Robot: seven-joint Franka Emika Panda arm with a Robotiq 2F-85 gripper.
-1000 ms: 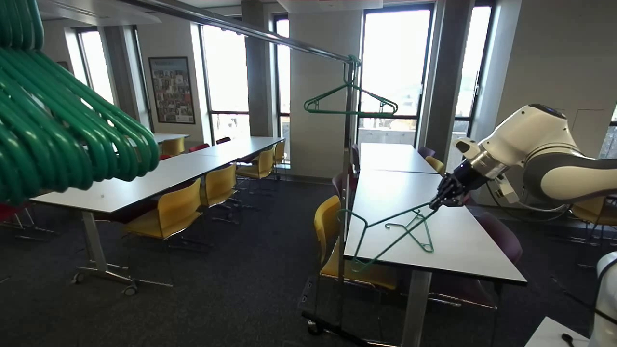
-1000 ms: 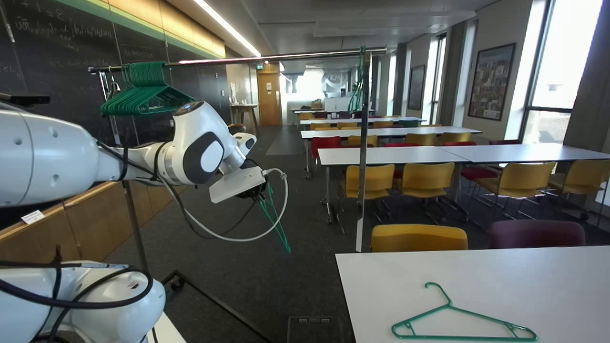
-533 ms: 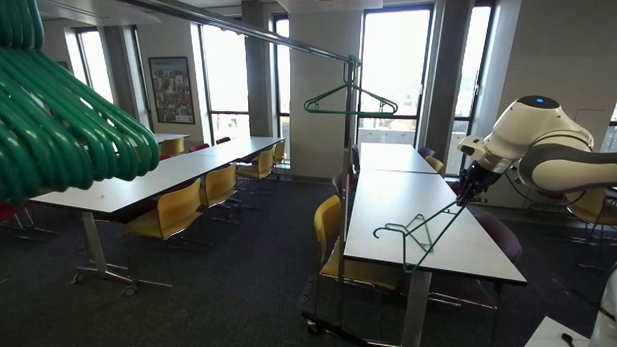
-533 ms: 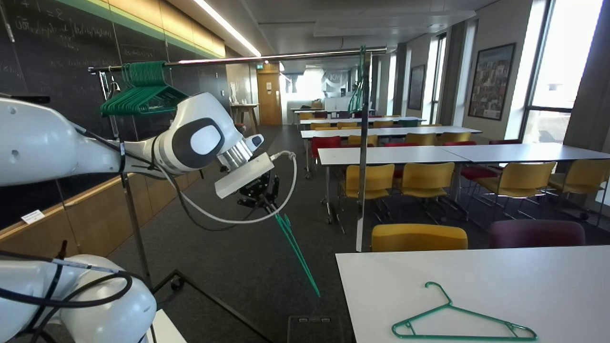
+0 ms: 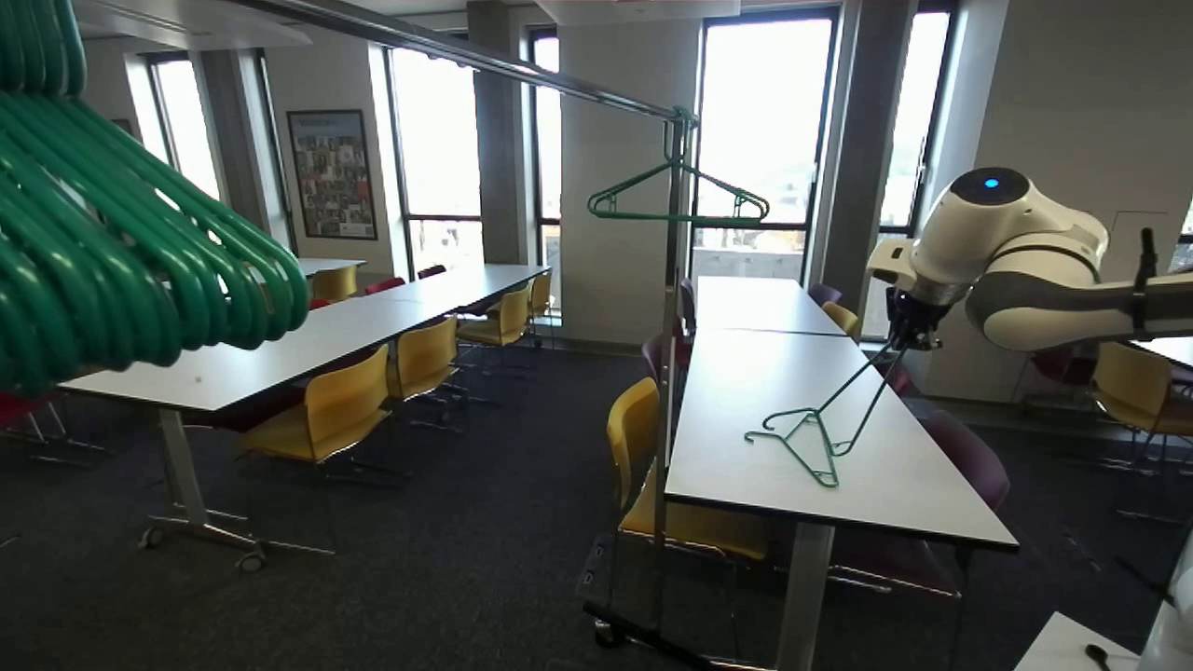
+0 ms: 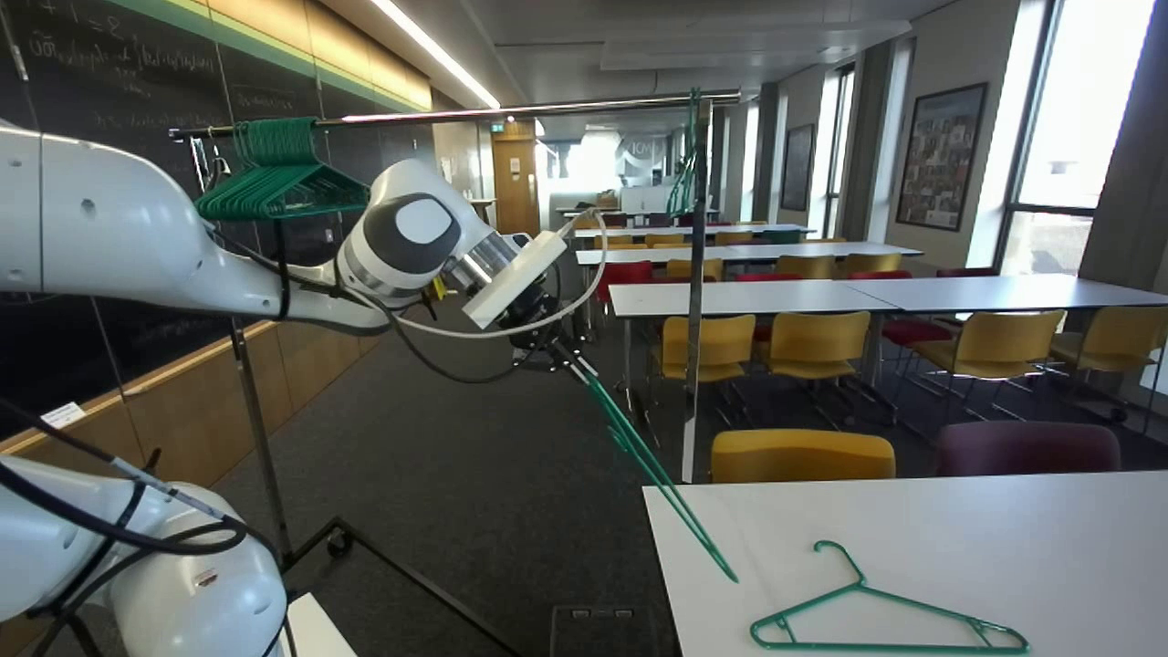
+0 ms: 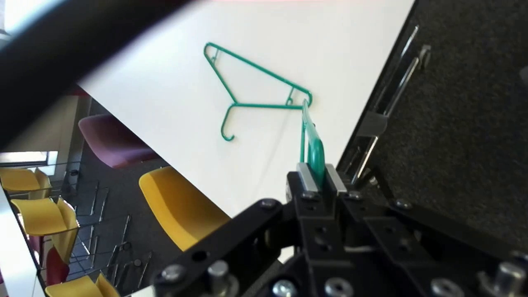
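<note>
Pincer [image 7: 321,177] clamped on green hanger [image 7: 316,152]; 2nd hanger [image 7: 264,106] flat on table [image 7: 165,103].

Framed pic [image 5: 332,174] btwn windows [image 5: 434,135]

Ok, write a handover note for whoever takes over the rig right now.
Jaws: shut on one end of a green hanger, which slants downward; whether its low end touches the white table is unclear.
Things: a second hanger lies flat on that table; more hangers hang near both ends of the rack.
Done: the green hanger is gripped.
Left: it is not yet released; the second hanger is not held.
</note>
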